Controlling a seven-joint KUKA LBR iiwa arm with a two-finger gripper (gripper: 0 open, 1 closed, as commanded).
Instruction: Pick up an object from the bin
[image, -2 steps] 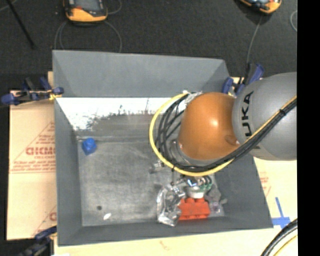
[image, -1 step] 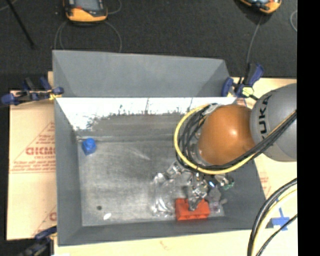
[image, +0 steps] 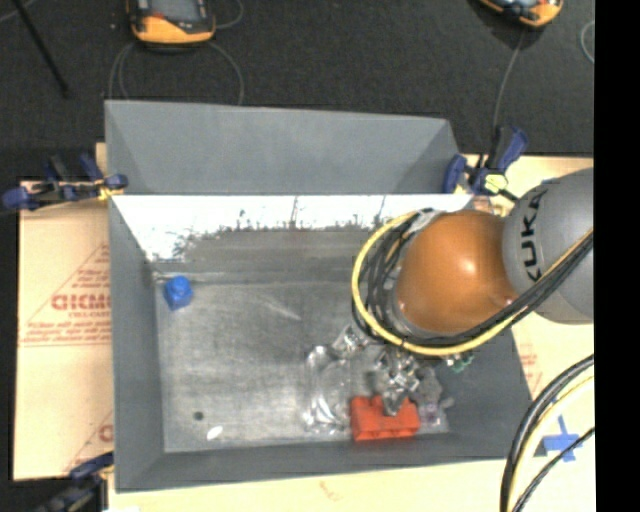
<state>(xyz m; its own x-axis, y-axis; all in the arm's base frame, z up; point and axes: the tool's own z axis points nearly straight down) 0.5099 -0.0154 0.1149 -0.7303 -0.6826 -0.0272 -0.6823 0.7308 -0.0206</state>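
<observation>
My gripper (image: 400, 383) hangs low over the bin's front right part, below the arm's orange cover. Directly under and in front of it lies a red blocky thing (image: 382, 420), close to the front wall. It looks to be touching or nearly touching the top of that red thing. To the left of the gripper lies a clear crumpled plastic thing (image: 325, 388), which reaches up to the red thing's left end.
A small blue thing (image: 177, 292) sits far off at the bin's left wall. A tiny white scrap (image: 214, 433) and a dark speck (image: 198, 417) lie near the front left corner. The arm covers the bin's right side.
</observation>
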